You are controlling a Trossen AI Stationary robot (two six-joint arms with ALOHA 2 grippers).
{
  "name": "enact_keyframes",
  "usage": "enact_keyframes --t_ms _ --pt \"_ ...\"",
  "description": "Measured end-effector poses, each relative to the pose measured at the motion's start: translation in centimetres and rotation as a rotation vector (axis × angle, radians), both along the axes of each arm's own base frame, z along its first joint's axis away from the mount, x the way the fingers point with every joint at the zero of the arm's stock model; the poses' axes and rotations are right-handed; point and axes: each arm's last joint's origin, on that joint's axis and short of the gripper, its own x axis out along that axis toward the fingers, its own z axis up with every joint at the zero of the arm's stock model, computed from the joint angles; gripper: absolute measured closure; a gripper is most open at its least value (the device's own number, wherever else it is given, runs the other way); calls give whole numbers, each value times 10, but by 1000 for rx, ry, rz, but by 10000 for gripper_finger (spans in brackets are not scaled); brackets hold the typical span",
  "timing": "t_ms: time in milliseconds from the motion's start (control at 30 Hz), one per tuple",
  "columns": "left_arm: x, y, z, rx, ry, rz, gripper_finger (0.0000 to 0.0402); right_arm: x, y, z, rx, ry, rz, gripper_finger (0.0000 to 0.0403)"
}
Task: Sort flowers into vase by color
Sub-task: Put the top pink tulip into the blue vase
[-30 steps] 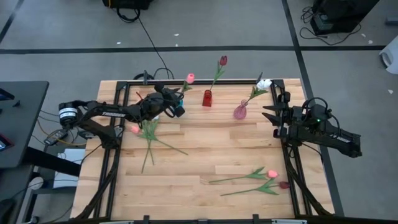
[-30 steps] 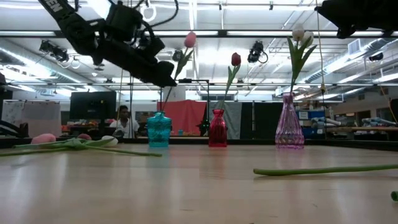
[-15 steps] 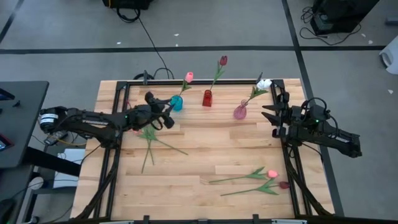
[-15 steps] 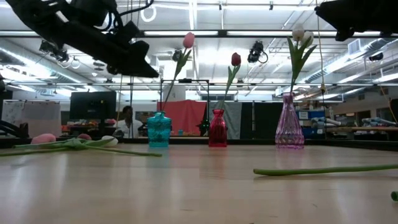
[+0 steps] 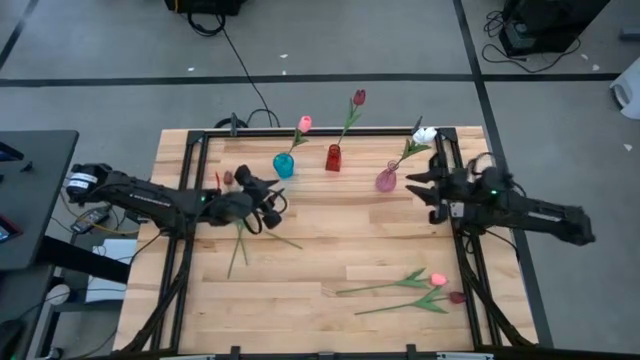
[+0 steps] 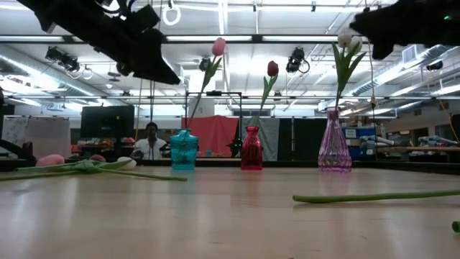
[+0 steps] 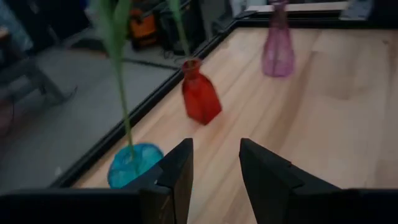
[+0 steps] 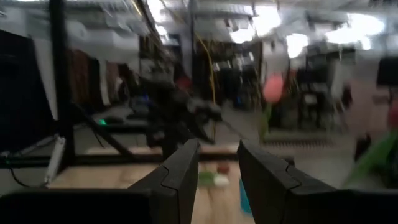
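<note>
Three vases stand along the far edge: teal [image 5: 284, 165] with a pink tulip [image 5: 305, 124], red [image 5: 333, 158] with a dark red tulip [image 5: 358, 97], pink [image 5: 386, 180] with a white tulip [image 5: 425, 134]. Several tulips lie in a pile [image 5: 240, 226] at the left. More tulips [image 5: 405, 287] lie at the near right, with a pink head [image 5: 437, 279] and a dark red head [image 5: 457, 297]. My left gripper [image 5: 266, 203] hovers open above the pile, near-left of the teal vase [image 7: 134, 163]. My right gripper [image 5: 424, 186] is open, just right of the pink vase.
A black metal frame [image 5: 196, 190] borders the table's left, far and right sides. Bare wood [image 5: 330, 235] lies between the two groups of loose flowers. In the low view a person [image 6: 151, 140] sits in the room behind the table.
My left gripper has drawn back from the teal vase toward the near edge and now hangs over the flower pile; the pink tulip stays standing in the vase. My right gripper has moved toward the table's left, closer to the pink vase.
</note>
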Motion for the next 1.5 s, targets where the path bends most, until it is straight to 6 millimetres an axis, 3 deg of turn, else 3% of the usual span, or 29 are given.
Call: enact_keyframes --t_ms 233,433,700,1033,1267,1500 --pt "8 -5 14 146 -16 -296 266 50 -3 -19 84 126 -32 274" --pt "0 11 24 265 32 -293 266 94 -1 -24 120 235 -67 274" --pt "-27 14 30 180 -108 -393 266 168 15 -40 130 449 -30 274" --pt "-43 12 3 50 -171 -364 266 256 63 -78 85 682 -8 274" --pt "-43 10 2 -85 -232 -359 266 300 88 -102 95 703 25 274" --pt "-42 7 1 -178 -259 -424 266 328 100 -128 85 731 -8 274"
